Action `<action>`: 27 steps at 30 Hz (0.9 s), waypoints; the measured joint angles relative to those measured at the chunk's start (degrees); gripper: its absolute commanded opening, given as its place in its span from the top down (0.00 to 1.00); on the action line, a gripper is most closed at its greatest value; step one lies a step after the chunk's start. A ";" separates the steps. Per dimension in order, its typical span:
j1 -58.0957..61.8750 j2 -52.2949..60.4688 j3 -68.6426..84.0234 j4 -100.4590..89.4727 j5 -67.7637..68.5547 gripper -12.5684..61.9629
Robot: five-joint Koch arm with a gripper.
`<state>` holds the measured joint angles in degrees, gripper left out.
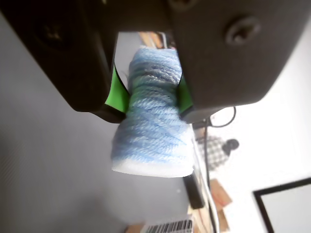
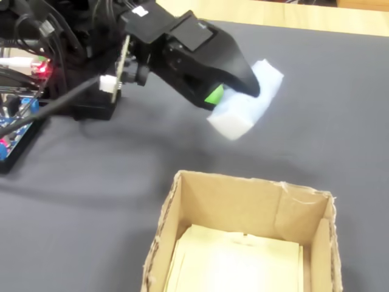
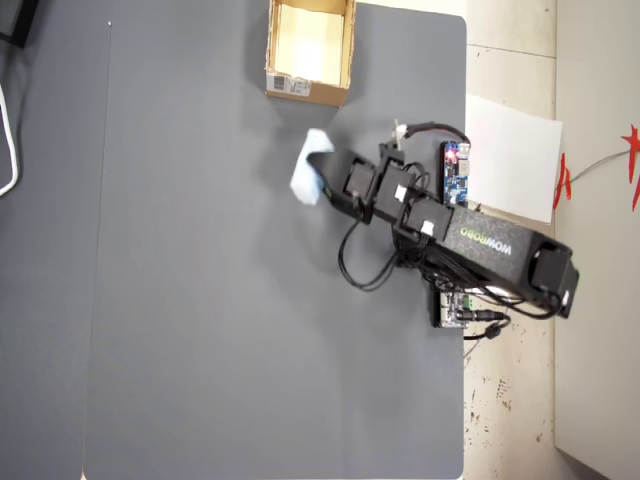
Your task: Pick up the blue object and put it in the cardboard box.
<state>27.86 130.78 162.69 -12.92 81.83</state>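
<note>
Dark grey tabletop [image 2: 91, 201], cardboard box [image 2: 243, 210] nearest the fixed camera, open and empty. Beyond it the pincer [image 2: 234, 97] clamps the blue object [image 2: 246, 109] mid-air, short of the box. Carry it over the rim, centre above the opening, then release low.

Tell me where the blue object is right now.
The blue object is pinched in the gripper, off the mat; overhead, just below the cardboard box.

Soft yarn-wrapped blue object [image 1: 153, 121], matt mat [image 3: 200, 300]
</note>
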 measured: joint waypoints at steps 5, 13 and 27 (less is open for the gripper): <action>4.92 0.00 -1.14 0.09 -3.34 0.90; 12.74 -1.93 -14.33 4.75 -6.86 0.90; 21.18 -26.54 -35.51 12.74 -10.20 0.89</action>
<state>49.04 104.24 127.18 -0.18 71.63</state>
